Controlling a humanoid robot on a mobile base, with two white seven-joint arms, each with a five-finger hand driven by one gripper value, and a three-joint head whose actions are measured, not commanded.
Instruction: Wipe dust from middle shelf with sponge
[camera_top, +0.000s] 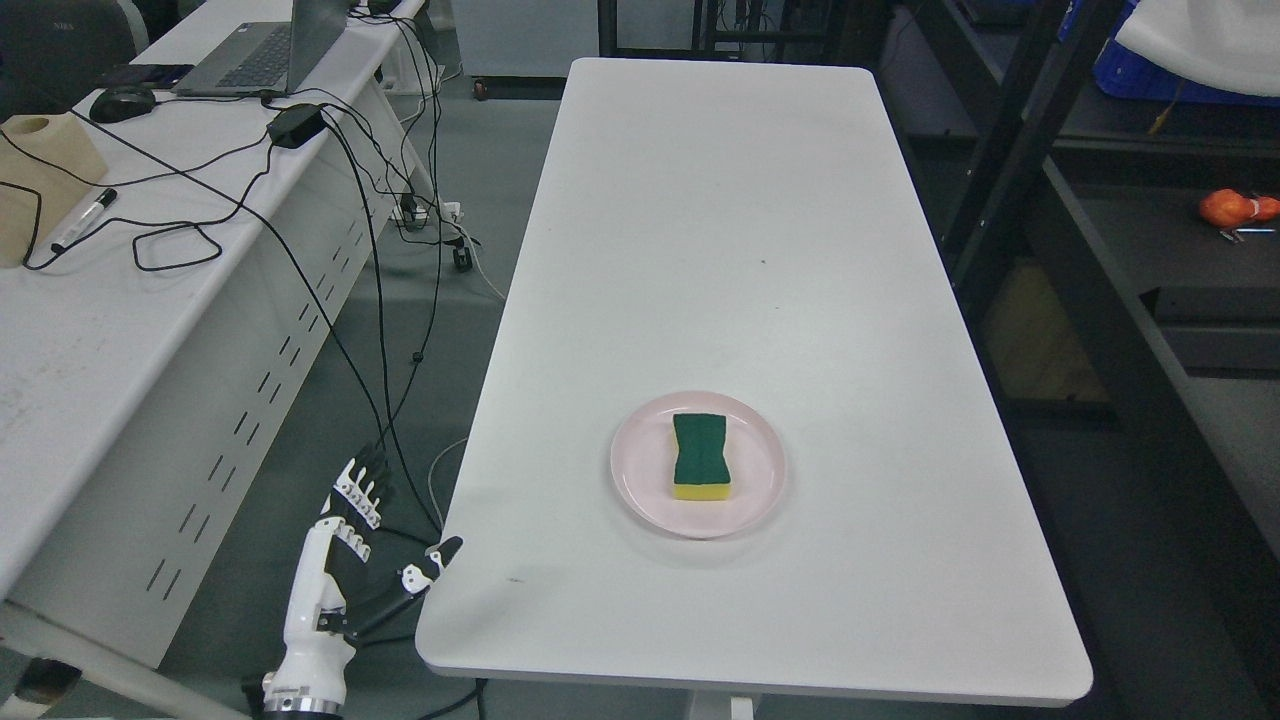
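Note:
A sponge (700, 457) with a green top and a yellow base lies on a pale pink plate (640, 480) on the near half of the long white table (720, 220). My left hand (375, 530) hangs beside the table's near left corner, a little above the tabletop level, fingers spread and holding nothing. Its thumb tip reaches almost to the table edge. The hand is well left of the plate and apart from the sponge. My right arm does not show.
A dark metal shelving rack (1130, 300) stands along the right, with an orange object (1238, 208) on one shelf. At left is a white desk (120, 300) carrying a laptop (265, 50), a mouse, a marker and cables that trail down into the gap.

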